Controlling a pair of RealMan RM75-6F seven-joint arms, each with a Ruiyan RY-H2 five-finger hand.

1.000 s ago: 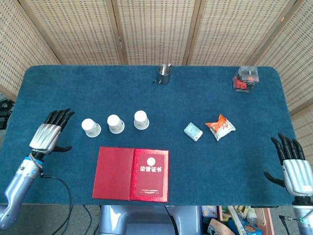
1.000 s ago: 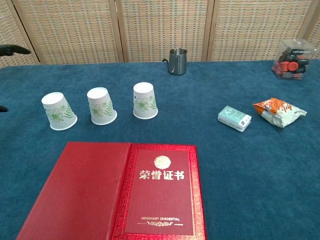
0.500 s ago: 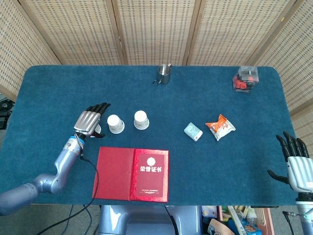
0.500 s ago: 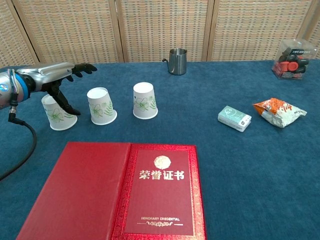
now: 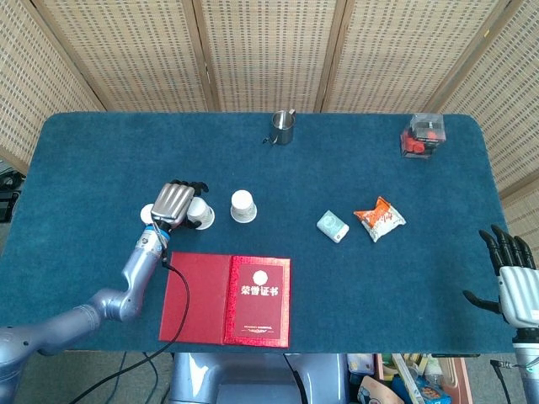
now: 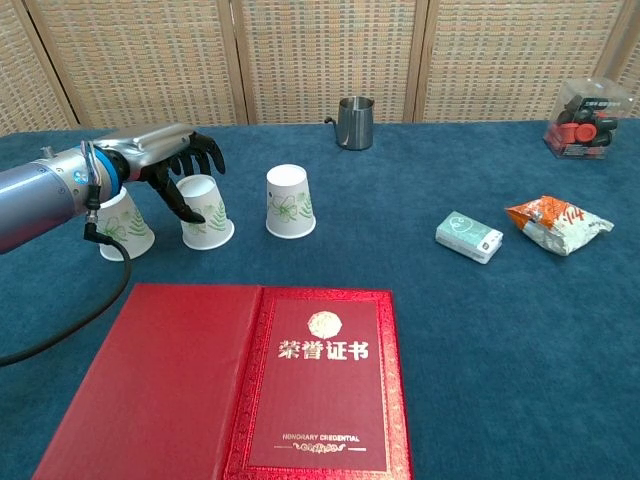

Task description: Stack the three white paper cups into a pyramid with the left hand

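Three white paper cups stand upside down in a row on the blue bench (image 6: 560, 330): the left cup (image 6: 122, 228), the middle cup (image 6: 206, 214) and the right cup (image 6: 289, 203). The left hand (image 6: 172, 150) is at the left side of the middle cup, fingers curled around its top; whether it grips is unclear. A red certificate folder (image 6: 250, 385) lies in front. The right hand (image 5: 510, 278) rests open at the bench's right edge.

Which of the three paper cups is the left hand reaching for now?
The middle cup: the left hand is at its left side, fingers curled around its top.
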